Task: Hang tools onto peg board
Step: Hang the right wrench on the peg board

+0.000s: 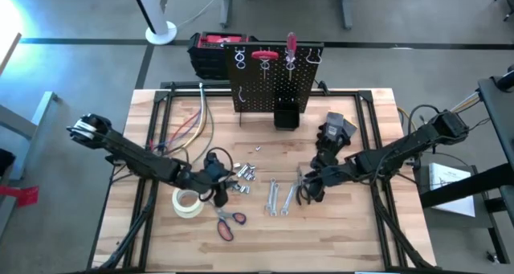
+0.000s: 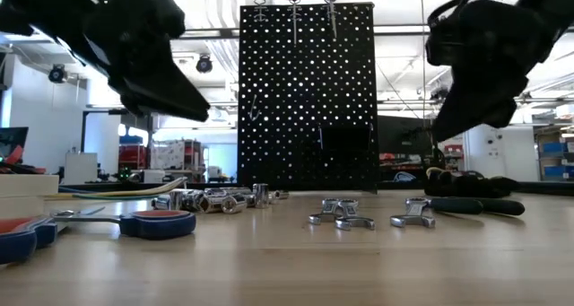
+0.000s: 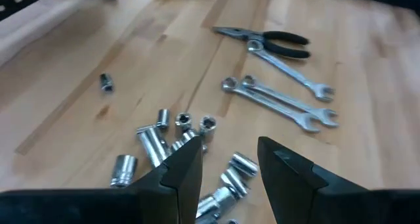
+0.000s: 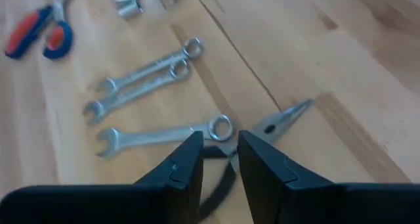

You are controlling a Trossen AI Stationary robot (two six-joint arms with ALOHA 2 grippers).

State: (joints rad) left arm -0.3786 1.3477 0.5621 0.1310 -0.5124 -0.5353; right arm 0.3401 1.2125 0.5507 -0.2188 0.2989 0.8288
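Right gripper [image 4: 220, 159]: hovered empty, fingers slightly parted, over pliers [image 4: 259, 142]
Left gripper [image 3: 230, 165]: parted, holding nothing, above sockets [image 3: 174, 142]
Peg board [image 1: 273, 85]: few tools hung
Left: wrenches [image 1: 279, 195], scissors [image 1: 228, 222]

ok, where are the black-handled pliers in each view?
High: pliers on the table right of centre, under the right gripper.
Low: at right, dark handles lying behind a wrench.
Left wrist: far side, beyond the wrenches.
Right wrist: just ahead of its jaws, nose showing.
Shared landmark: the single wrench beside them.
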